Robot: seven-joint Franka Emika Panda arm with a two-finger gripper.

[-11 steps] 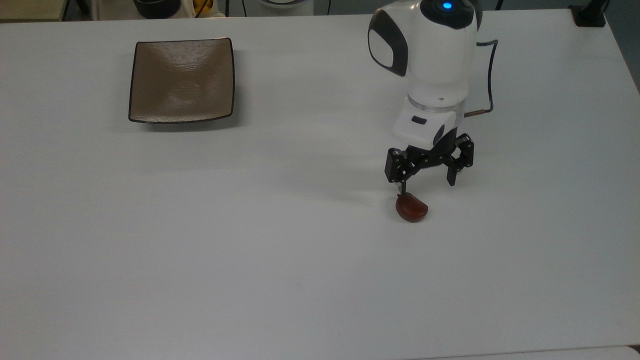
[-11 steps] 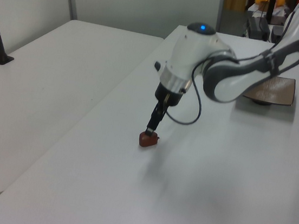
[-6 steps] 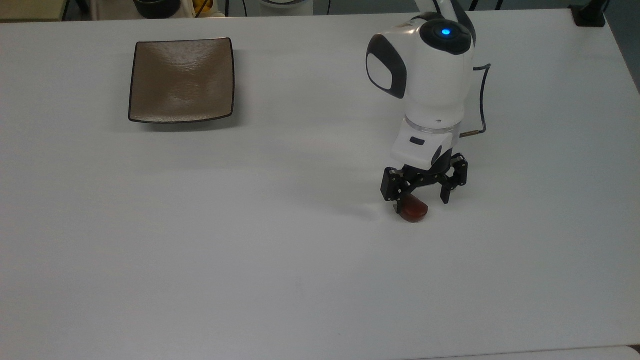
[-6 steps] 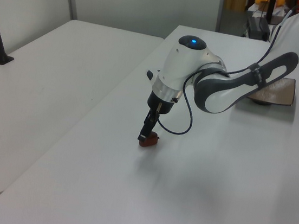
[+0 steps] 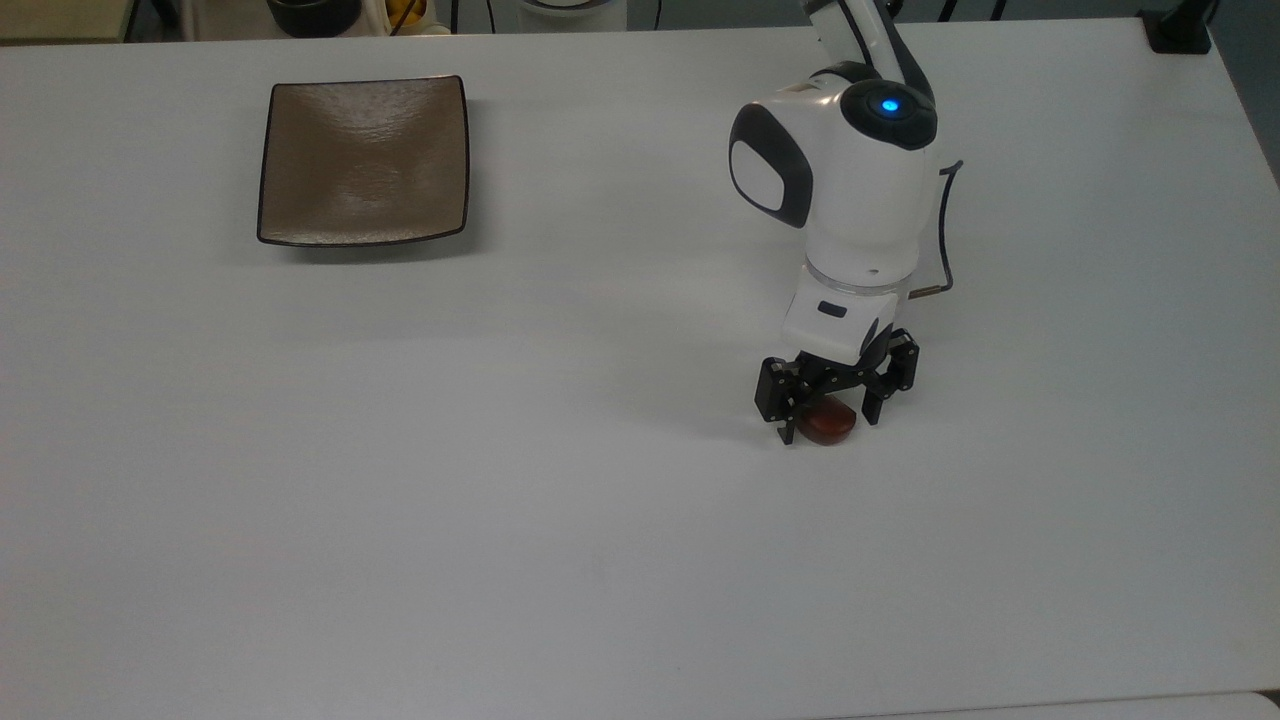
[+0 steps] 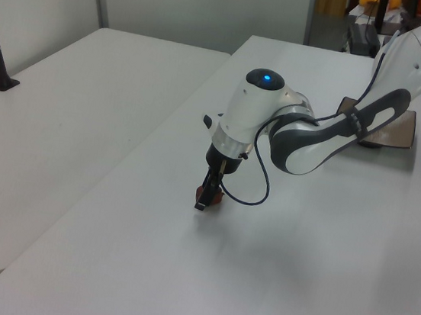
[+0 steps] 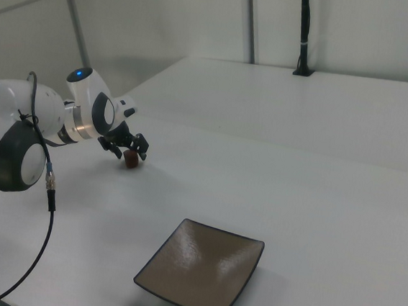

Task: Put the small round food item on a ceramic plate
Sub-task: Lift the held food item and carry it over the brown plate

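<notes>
**Fingers straddling the food item, grasp not yet made**

Top view: The gripper (image 5: 829, 418) is standing over the small round food item (image 5: 826, 424) with its fingers (image 5: 785, 418) spread open, one on each side of the lump. The item is lying on the white worktop (image 5: 600, 500), between the fingertips, with a gap showing on at least one side. It is appearing as a glossy, dark reddish-brown rounded lump, partly covered by the black linkage above it. The ceramic plate (image 5: 363, 160), square and brown-grey with a thin dark rim, is sitting well apart from the fingers, toward the top view's upper left.

Left view: The gripper (image 6: 207, 198) is pointing steeply down, its tips reaching worktop level beside the food item (image 6: 212, 197). Risk: the item is rounded and glossy, so an off-centre closure is likely to squeeze it sideways out of the fingers.

Right view: The gripper (image 7: 130, 153) is hanging over the food item (image 7: 130, 161), with the plate (image 7: 199, 274) lying nearer the camera. Risk: a shallow hold is likely to let the item drop during the long carry to the plate.
</notes>
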